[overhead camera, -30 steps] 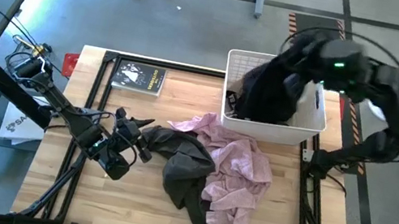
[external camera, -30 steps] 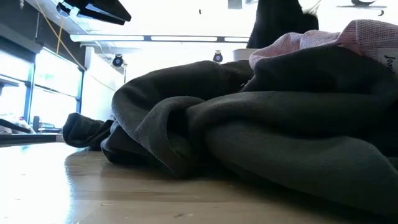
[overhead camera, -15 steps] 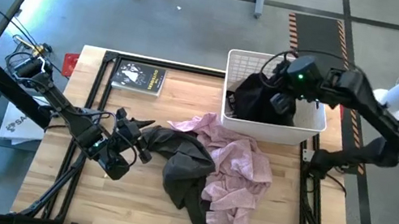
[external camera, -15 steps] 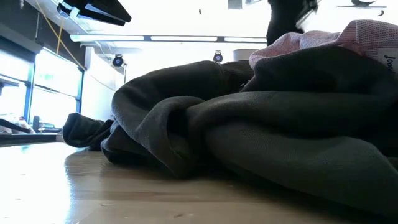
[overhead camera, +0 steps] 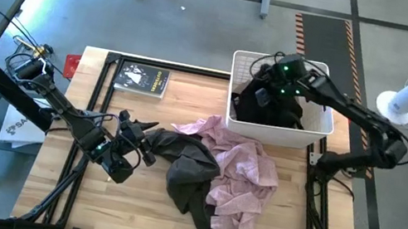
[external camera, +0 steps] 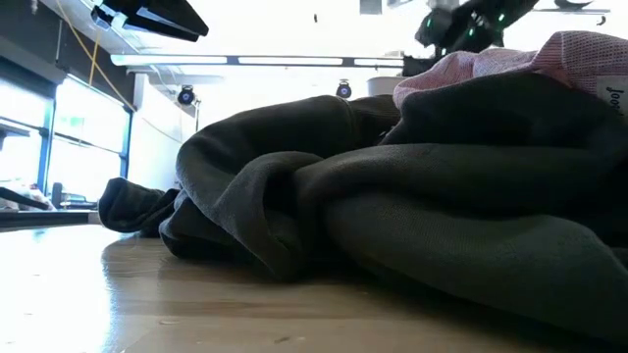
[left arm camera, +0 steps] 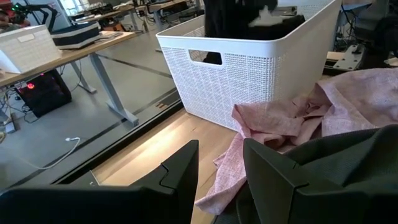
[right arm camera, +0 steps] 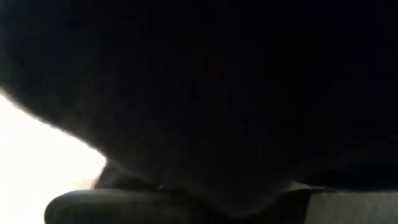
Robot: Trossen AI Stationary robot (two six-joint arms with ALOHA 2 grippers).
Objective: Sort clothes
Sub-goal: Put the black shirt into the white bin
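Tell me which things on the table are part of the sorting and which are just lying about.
Sorting: black garment in the white basket, pink garment, dark grey-olive garment.
Lying about: dark booklet.

We read no complete text. Booklet (overhead camera: 142, 79) cover print illegible. Pink garment (external camera: 549, 59) tag at low-view right edge shows cut-off letters, possibly "Joo".

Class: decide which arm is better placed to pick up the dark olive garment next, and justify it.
Probably the left. Its part-open end effector hangs well above the dark olive garment, while the right end effector is down in the white basket with the black garment.
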